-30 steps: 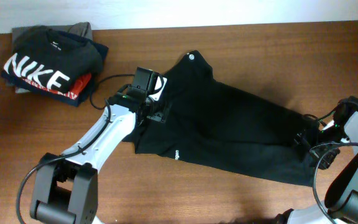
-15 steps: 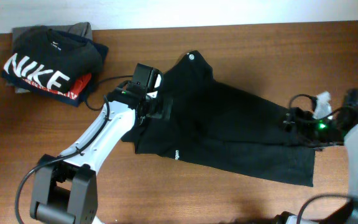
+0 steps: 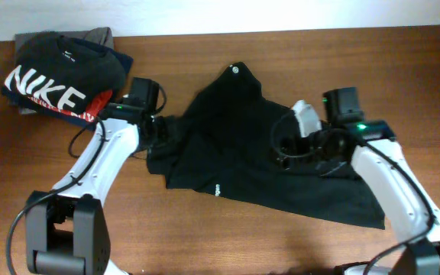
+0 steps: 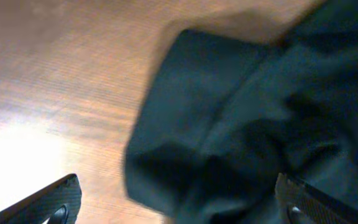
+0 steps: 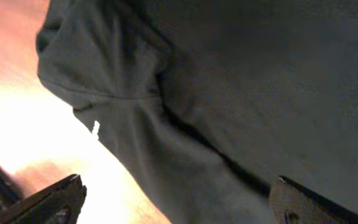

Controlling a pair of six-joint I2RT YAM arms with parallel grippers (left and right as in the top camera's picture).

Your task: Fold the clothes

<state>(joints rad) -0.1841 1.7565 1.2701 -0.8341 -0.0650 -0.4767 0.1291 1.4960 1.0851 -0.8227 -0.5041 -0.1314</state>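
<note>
The black top [image 3: 250, 153] lies spread and rumpled across the middle of the wooden table [image 3: 373, 61]. Its white round neck tag [image 3: 236, 69] is at the far edge and a tiny white logo [image 3: 217, 189] at the near edge. My left gripper [image 3: 156, 131] is open at the top's left edge. In the left wrist view its jaws [image 4: 176, 190] hang wide over a rounded fold of the fabric [image 4: 247, 124]. My right gripper [image 3: 287, 147] is open over the top's middle right. In the right wrist view its jaws [image 5: 178, 186] are wide above the cloth [image 5: 229, 93].
A stack of folded garments topped by a black NIKE T-shirt [image 3: 56, 72] sits at the far left corner, close to my left arm. Black cables trail beside both arms. The table's back edge meets a white wall.
My left gripper moved left from the top's upper part to its left edge. My right arm swung from the table's right edge in over the garment's middle right.
</note>
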